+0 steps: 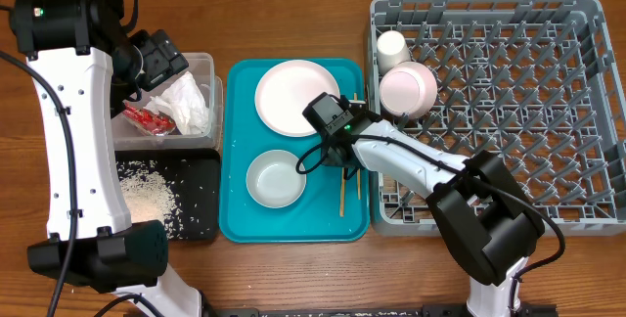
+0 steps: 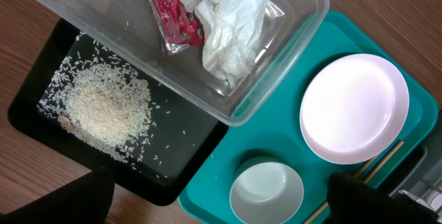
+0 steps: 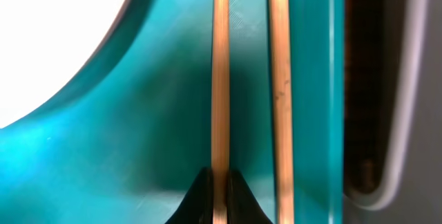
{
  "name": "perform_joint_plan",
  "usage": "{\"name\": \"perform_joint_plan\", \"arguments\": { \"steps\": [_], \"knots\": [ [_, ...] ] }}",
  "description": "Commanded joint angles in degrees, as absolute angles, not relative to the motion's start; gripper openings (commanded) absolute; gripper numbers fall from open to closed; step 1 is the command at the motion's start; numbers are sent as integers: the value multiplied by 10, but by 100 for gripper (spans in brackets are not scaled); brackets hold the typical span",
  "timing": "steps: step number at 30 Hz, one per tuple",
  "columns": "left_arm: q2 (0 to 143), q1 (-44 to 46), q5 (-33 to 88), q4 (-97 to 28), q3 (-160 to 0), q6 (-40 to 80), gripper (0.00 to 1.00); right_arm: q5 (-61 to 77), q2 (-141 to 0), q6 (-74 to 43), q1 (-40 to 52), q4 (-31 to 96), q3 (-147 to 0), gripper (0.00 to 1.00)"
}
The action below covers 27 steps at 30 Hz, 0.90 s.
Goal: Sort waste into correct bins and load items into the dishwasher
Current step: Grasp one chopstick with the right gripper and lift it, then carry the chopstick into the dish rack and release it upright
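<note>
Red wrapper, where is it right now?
In the overhead view, the red wrapper lies inside the clear tub on the left, right beside the white napkin.

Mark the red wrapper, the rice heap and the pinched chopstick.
red wrapper (image 2: 173,15): left wrist view, middle of the foil.
rice heap (image 2: 110,110): left wrist view, centre of the pile.
pinched chopstick (image 3: 219,79): right wrist view, mid-shaft, left of the two.

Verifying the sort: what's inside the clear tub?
A crumpled white napkin and a red foil wrapper lie side by side in the tub. Anything beneath the napkin is covered.
</note>
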<state>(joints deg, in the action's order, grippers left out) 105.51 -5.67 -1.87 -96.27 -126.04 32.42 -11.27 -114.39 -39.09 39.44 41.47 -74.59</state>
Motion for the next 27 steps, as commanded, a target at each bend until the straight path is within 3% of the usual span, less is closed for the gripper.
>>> {"name": "perform_joint_plan", "arguments": {
  "steps": [1, 12, 17, 21, 27],
  "knots": [
    [1050, -56, -17, -964, -1261, 317, 100, -78, -1157, -389, 396, 417, -749, 4],
    [1050, -56, -17, -964, -1261, 317, 100, -133, -1045, -318, 392, 546, -902, 4],
    [1050, -56, -17, -964, -1261, 317, 100, -299, -982, -310, 380, 608, -936, 4],
    [1050, -56, -17, -964, -1261, 317, 100, -427, -953, -310, 345, 659, -936, 4],
    [1050, -56, -17, -964, -1261, 317, 100, -445, -953, -310, 250, 726, -928, 4]
  ]
}}
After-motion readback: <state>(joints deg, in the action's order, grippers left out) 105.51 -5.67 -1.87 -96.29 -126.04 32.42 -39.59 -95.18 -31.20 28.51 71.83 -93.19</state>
